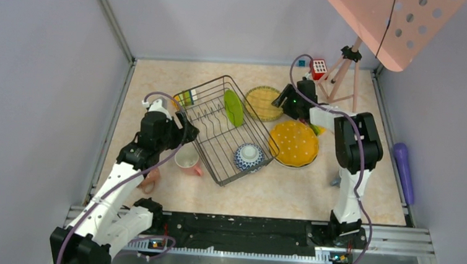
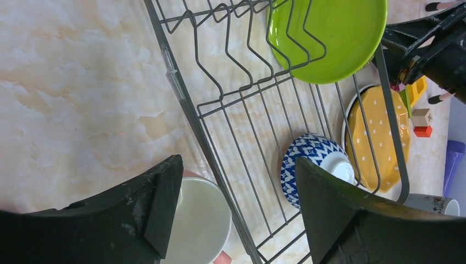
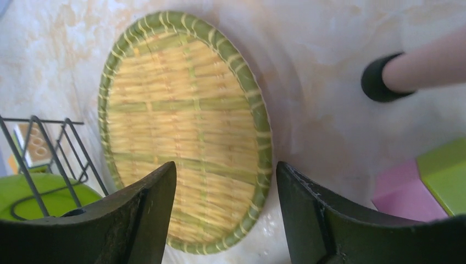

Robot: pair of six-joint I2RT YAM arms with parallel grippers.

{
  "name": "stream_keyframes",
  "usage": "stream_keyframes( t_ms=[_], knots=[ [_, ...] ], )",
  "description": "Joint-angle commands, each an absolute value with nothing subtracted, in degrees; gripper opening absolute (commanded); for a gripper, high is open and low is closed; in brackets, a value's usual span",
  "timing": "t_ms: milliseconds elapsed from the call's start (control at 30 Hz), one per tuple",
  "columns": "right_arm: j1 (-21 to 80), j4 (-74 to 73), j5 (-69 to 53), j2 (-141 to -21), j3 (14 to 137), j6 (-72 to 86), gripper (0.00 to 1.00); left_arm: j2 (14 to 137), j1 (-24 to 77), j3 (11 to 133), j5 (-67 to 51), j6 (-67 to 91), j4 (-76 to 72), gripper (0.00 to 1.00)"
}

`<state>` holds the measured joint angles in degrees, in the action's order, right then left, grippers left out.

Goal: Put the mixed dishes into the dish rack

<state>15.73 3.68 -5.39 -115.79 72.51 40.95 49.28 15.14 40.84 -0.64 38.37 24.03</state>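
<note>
Dish rack: dark wire basket at mid-table, set at an angle to the table edges, with a yellow-green-white piece at its far-left end.
Lime green plate: inside the rack, standing on edge in the slots, toward the far end.
Blue-white patterned bowl: inside the rack at its near-right corner, upside down, foot ring up.
Yellow-orange dotted plate: flat on the table, just beside the rack's right side, with a white rim showing under its near edge.
Woven plate with green rim: flat on the table beyond the dotted plate, close to the rack's far-right side.
Pink mug: upright on the table against the rack's left side, white inside, mouth up.
Second pink mug: on the table nearer the left arm's base, partly hidden under the arm.
Left gripper: released, jaws wide, hanging over the rack's left rail, one finger above the pink mug's rim. Not touching the mug.
Right gripper: closing, jaws still apart, around the near edge of the woven plate.
Toy blocks: small coloured pieces on the table beyond the dotted plate, by the right arm.
Tripod foot: black-capped pink leg resting on the table, right of the woven plate.
</note>
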Motion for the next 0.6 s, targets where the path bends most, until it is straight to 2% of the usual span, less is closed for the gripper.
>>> stream_keyframes(
  t_ms=[0,100,133,167,200,267,300,567],
  knots=[
    [14.6,6.1,-8.6,-118.9,75.7,45.1,0.66,49.1,14.9,43.2,-1.1,37.4,23.1,0.80],
    [14.4,6.9,-10.6,-120.9,76.2,47.5,0.54,49.1,14.9,43.4,-0.7,37.1,23.3,0.80],
    [14.3,7.5,-11.0,-121.3,76.0,48.3,0.45,49.0,14.9,43.5,-0.6,37.0,23.4,0.80],
    [14.3,8.1,-11.2,-121.4,75.7,49.1,0.28,49.0,14.9,43.6,-0.5,36.8,23.6,0.80],
    [14.3,9.0,-11.2,-121.3,75.4,49.7,0.17,49.0,14.8,43.6,-0.5,36.7,23.7,0.80],
    [14.1,9.5,-10.9,-120.8,75.0,50.3,0.02,48.9,14.8,43.6,1.0,36.4,23.9,0.80],
    [14.0,9.7,-10.8,-120.4,74.9,50.5,0.00,48.8,14.8,43.7,1.2,36.3,24.1,0.80],
    [14.0,10.1,-9.1,-113.5,74.7,49.1,0.00,46.9,14.8,44.4,3.3,33.8,25.1,0.80]
  ],
)
